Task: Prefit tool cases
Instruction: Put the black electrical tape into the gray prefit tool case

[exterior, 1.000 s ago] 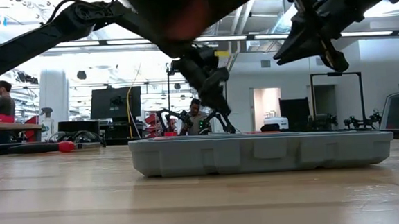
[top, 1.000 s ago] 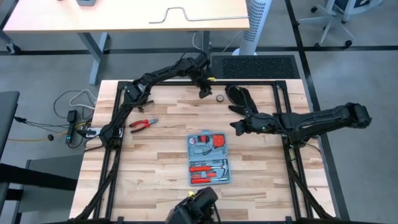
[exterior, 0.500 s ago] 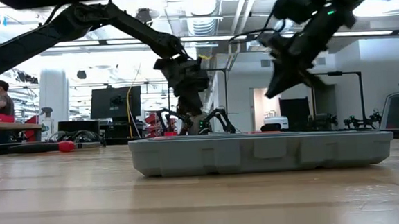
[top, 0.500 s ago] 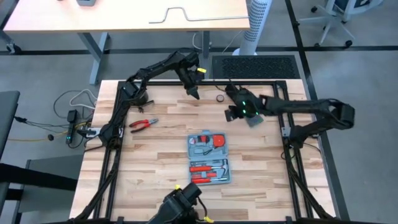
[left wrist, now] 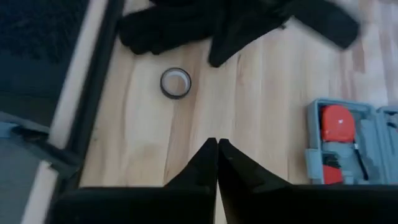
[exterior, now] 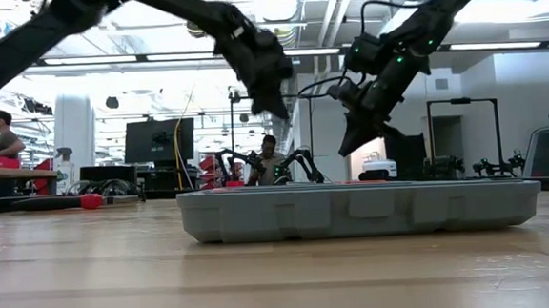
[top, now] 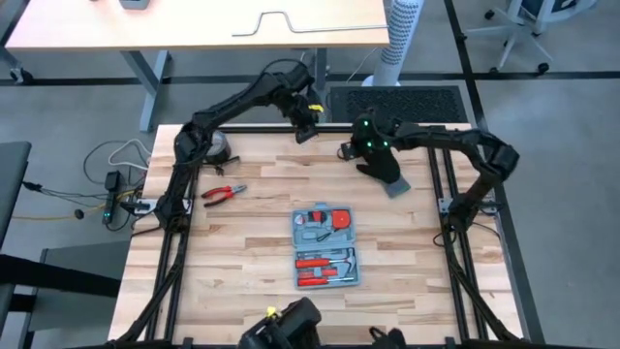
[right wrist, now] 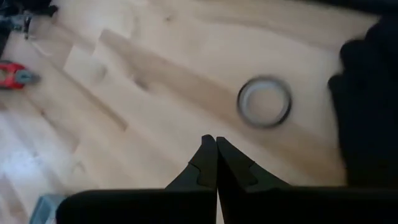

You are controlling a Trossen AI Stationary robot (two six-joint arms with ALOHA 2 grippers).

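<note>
One open tool case [top: 326,247] shows no readable label; left end effector [left wrist: 217,149] and right end effector [right wrist: 215,148] are together.

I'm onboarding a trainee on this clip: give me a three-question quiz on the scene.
1. True or false: the tool case lies open on the table.
2. What lies nearest the tape roll? A) pliers B) black glove C) tool case
3. Fill in: the left claw and right claw are both ____.

Key: 1 true; 2 B; 3 shut
</note>
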